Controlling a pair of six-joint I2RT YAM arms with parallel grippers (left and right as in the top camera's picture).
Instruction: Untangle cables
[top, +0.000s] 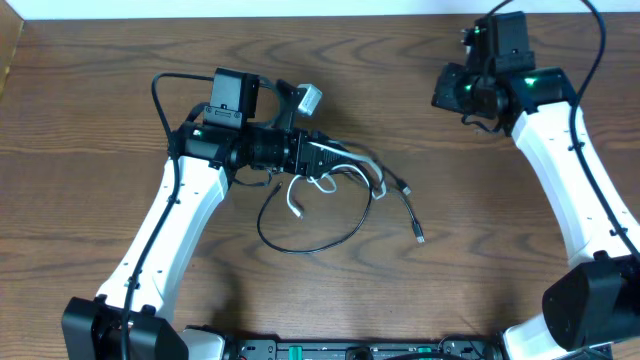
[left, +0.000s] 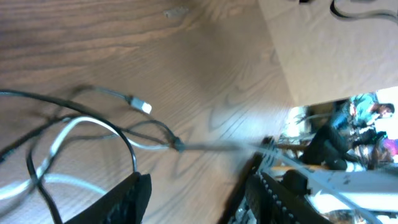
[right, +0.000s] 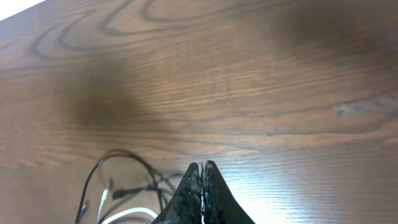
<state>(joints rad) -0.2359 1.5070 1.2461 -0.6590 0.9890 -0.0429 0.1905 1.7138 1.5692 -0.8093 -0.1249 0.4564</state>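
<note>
The black cable (top: 300, 246) and the white cable (top: 296, 203) hang tangled above the wooden table mid-frame; a black plug end (top: 420, 238) trails out to the right. My left gripper (top: 335, 166) hovers high above the table at the tangle with its jaws open. In the left wrist view the open fingers (left: 199, 186) frame bare wood, with the white cable (left: 68, 129), the black cable (left: 127, 144) and a white plug (left: 140, 106) just ahead and to the left. My right gripper (top: 447, 92) is shut and empty at the far right. In the right wrist view the shut fingertips (right: 202, 167) are apart from the cables (right: 124, 186).
Thick black robot wires run along both arms, one looping behind the left arm (top: 160, 85). The table's far edge (top: 300, 12) meets a white wall. A cardboard-coloured panel (left: 336, 50) shows in the left wrist view.
</note>
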